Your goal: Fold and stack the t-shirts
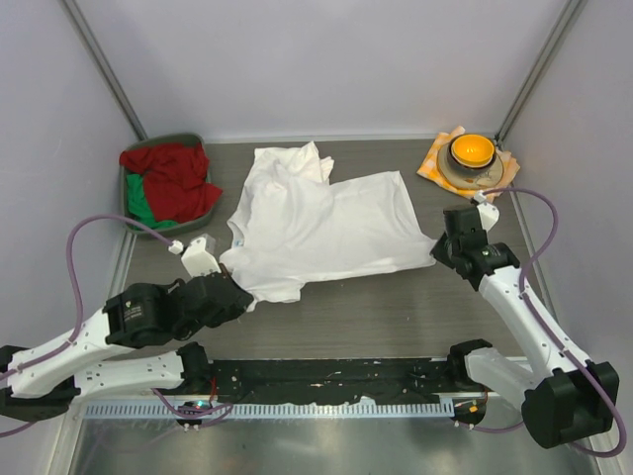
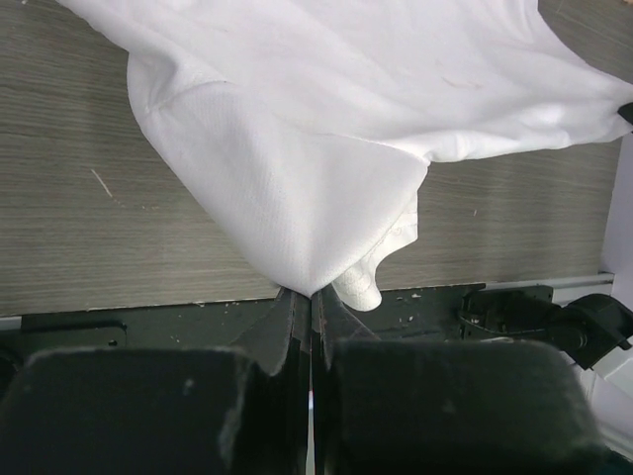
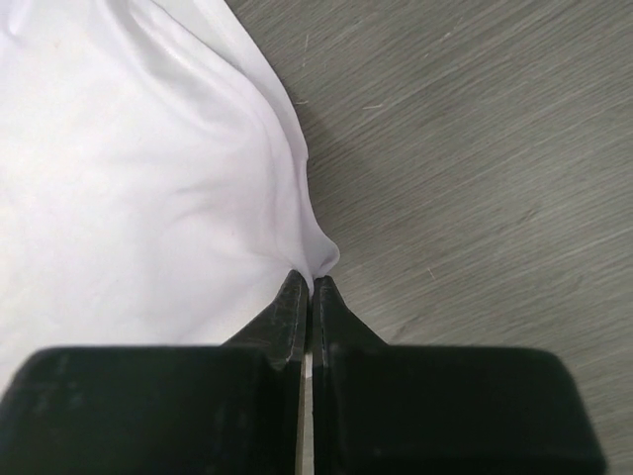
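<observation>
A grey wood-grain table (image 1: 396,307) sits inside a white-walled enclosure, with a black strip along its near edge. A white t-shirt (image 1: 326,223) lies spread across the middle of the table, mostly flat. Its far-left part is bunched into folds, and its near edge is drawn out toward both arms.

The left gripper (image 2: 312,294) has its jaws pressed together on the shirt's near-left corner. In the left wrist view the fabric rises in a taut cone from the fingertips, and a small flap hangs just beside them. The right gripper (image 3: 312,282) is likewise closed tight on the shirt's right-hand edge, where a small fold of cloth is caught at its tips over bare wood.

At the far left corner stands a green bin (image 1: 188,141) holding a red cloth (image 1: 168,173) and a green cloth (image 1: 141,203). At the far right, well apart from the shirt, an orange bowl (image 1: 471,150) rests on a grey dish (image 1: 465,178) set on an orange-and-white checked cloth (image 1: 432,163).
</observation>
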Robot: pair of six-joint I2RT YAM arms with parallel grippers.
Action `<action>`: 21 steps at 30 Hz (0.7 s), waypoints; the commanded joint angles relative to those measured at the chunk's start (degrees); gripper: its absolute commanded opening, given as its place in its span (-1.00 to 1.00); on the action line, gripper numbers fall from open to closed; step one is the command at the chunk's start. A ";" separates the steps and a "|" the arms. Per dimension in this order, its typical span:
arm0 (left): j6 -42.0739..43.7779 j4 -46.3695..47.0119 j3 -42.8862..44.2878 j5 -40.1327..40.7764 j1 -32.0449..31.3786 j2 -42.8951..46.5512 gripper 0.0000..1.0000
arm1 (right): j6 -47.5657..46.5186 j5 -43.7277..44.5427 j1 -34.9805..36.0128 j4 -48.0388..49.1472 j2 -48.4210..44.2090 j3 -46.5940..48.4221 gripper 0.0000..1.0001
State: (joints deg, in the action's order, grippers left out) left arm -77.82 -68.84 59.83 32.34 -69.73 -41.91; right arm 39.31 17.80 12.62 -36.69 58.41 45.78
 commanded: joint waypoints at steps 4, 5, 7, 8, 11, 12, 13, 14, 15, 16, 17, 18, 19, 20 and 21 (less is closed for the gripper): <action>-0.05 -0.69 -0.94 2.20 -0.23 -1.24 -1.00 | -1.34 2.85 -0.05 -1.81 -1.90 0.89 -0.99; -0.14 -0.68 -1.03 2.81 -0.14 -0.98 -1.00 | -1.34 2.94 -0.14 -1.03 -0.94 0.80 -0.98; 0.47 -0.51 -0.16 5.10 -0.23 -0.72 -1.00 | -1.34 3.38 -0.05 -0.23 0.38 1.15 -0.99; 0.74 -1.03 0.37 6.41 -0.14 -0.98 -1.00 | -1.25 3.47 -0.14 0.82 1.26 1.24 -0.98; 2.14 -2.61 3.70 9.49 0.12 -2.81 -1.00 | -1.16 3.64 -0.14 3.28 4.07 1.50 -0.99; 2.41 -3.14 4.67 10.11 0.30 -3.52 -1.00 | -1.08 3.56 -0.14 3.81 5.64 1.94 -0.99; 3.54 -3.32 6.42 11.07 0.82 -4.31 -0.99 | -1.08 3.47 -0.23 4.60 6.27 2.03 -0.99; 3.81 -3.93 7.22 11.52 1.09 -5.45 -0.99 | -1.08 3.29 -0.23 4.95 6.97 2.56 -0.99; 5.38 -3.67 8.27 11.87 1.44 -5.90 -0.99 | -1.08 3.20 -0.23 5.13 8.11 2.73 -0.99; 6.36 -3.06 8.63 11.78 2.40 -6.34 -1.00 | -0.99 3.20 -0.23 6.00 8.56 2.74 -0.99; 6.98 -1.84 8.81 11.44 3.11 -6.78 -1.00 | -1.08 3.64 -0.40 6.19 8.91 2.74 -0.99; 8.46 -0.52 8.64 10.82 3.90 -7.48 -0.99 | -1.34 3.73 -0.58 6.45 9.61 2.65 -0.99; 10.48 0.45 8.46 8.99 5.99 -7.92 -1.00 | -1.51 3.90 -1.10 6.54 9.96 2.74 -0.98; 11.72 2.72 8.11 7.84 7.14 -8.36 -1.00 | -1.69 3.82 -1.46 6.71 10.23 2.65 -0.99; 12.95 4.05 7.15 6.52 8.29 -8.97 -1.00 | -2.04 3.82 -1.81 6.98 10.58 2.47 -0.99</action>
State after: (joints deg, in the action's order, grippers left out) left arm -71.33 -69.80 66.94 39.70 -65.25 -49.28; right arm 38.79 19.25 12.25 -32.99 68.42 45.84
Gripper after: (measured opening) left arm 0.014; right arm 0.041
